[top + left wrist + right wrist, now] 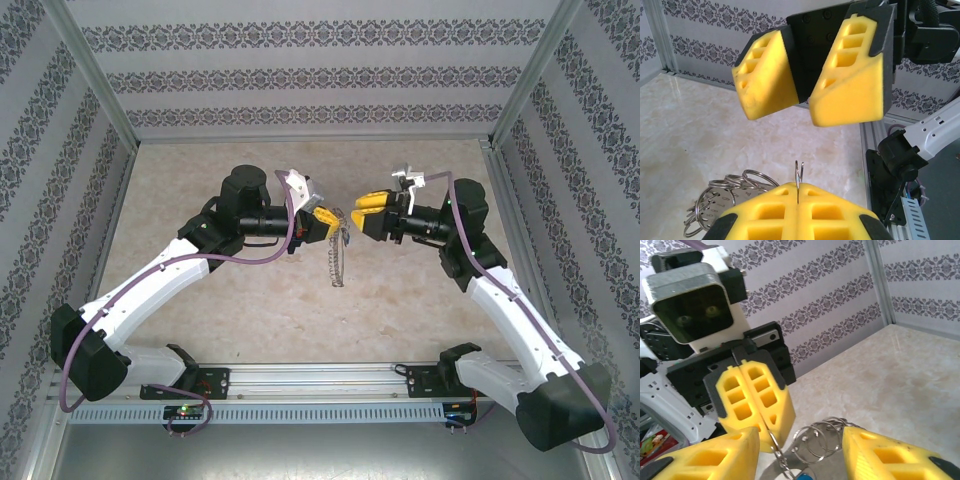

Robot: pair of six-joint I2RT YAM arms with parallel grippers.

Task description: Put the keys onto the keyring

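The keyring (337,258) is a silvery chain-like loop hanging above the table from my left gripper (328,222). In the left wrist view my left gripper (798,192) is shut on a thin wire loop (799,174) of it, with more small rings (725,192) fanned out to the left. My right gripper (359,213) faces the left one closely and stands open. In the right wrist view its fingers (720,457) flank a cluster of rings (826,440) without touching them. The blue head of the key (803,475) peeks in at the bottom edge, just below the chain.
The marble-patterned table top (250,320) lies under both arms. Patterned walls (300,70) enclose the back and sides. A metal rail (320,380) with both arm bases runs along the near edge.
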